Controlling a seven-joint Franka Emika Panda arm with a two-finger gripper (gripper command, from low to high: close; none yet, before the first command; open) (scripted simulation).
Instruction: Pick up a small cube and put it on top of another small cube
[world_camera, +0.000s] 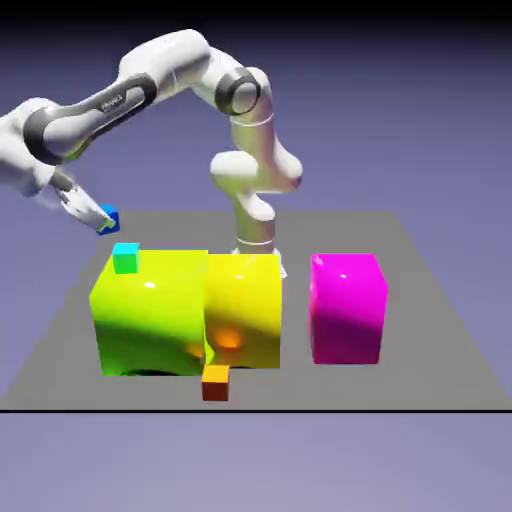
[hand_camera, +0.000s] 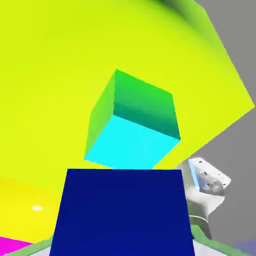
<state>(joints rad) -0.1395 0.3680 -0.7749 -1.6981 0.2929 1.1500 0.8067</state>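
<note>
Gripper: the gripper (world_camera: 103, 221) hangs in the air at the exterior view's left, above the table and a little higher than the blocks; its fingers are clamped on the blue cube.
Blue cube: the small blue cube (world_camera: 109, 219) sits between the fingertips, off every surface. In the hand view it (hand_camera: 124, 212) fills the bottom middle as a dark blue face and hides most of the fingers.
Teal cube: the small teal cube (world_camera: 126, 257) stands on top of the lime-green block, near that block's left back corner in the exterior view. It is lower than the blue cube and slightly to its right, not touching it. In the hand view it (hand_camera: 134, 125) shows just above the blue cube's upper edge.
Lime-green block: the large block (world_camera: 150, 310) stands on the grey table (world_camera: 440, 340), touching the yellow block (world_camera: 245, 308) on its right side.
Magenta block: it (world_camera: 347, 306) stands apart, further to the exterior view's right.
Orange cube: a tiny cube (world_camera: 216, 382) lies on the table in front of the place where the green and yellow blocks meet.
</note>
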